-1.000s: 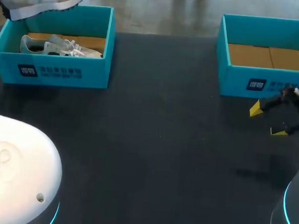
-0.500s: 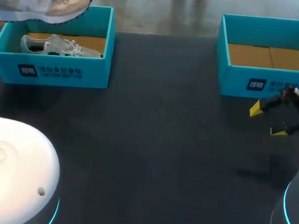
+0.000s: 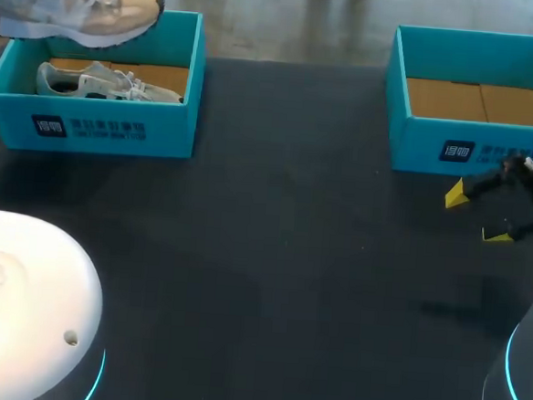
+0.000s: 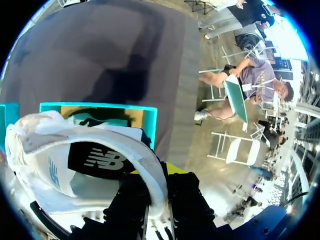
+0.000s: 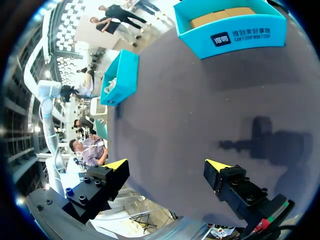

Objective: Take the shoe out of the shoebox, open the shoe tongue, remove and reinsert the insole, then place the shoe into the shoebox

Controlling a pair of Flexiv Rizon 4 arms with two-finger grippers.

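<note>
Dark tabletop is seen nearest, and high over it, just in front of the right box, the right gripper is held with its yellow tips wide apart and nothing between them; no shift in it is found over the last second. Farther back, the right box is shown with only its bare cardboard floor, so no shoe is kept there. Across the table, the left box is seen with a second shoe lying on its side inside. Farthest off, above the back wall of that box, the shoe is carried in the air, and in the left wrist view the left gripper is seen clamped on the heel rim. A second ago the shoe was tipped with its sole turned to the camera; it is now levelled, sole down and toe toward the table's middle. The first step is therefore judged done: the shoe is out of the box, and a set-down on the table is likely wanted before the tongue can be opened.
</note>
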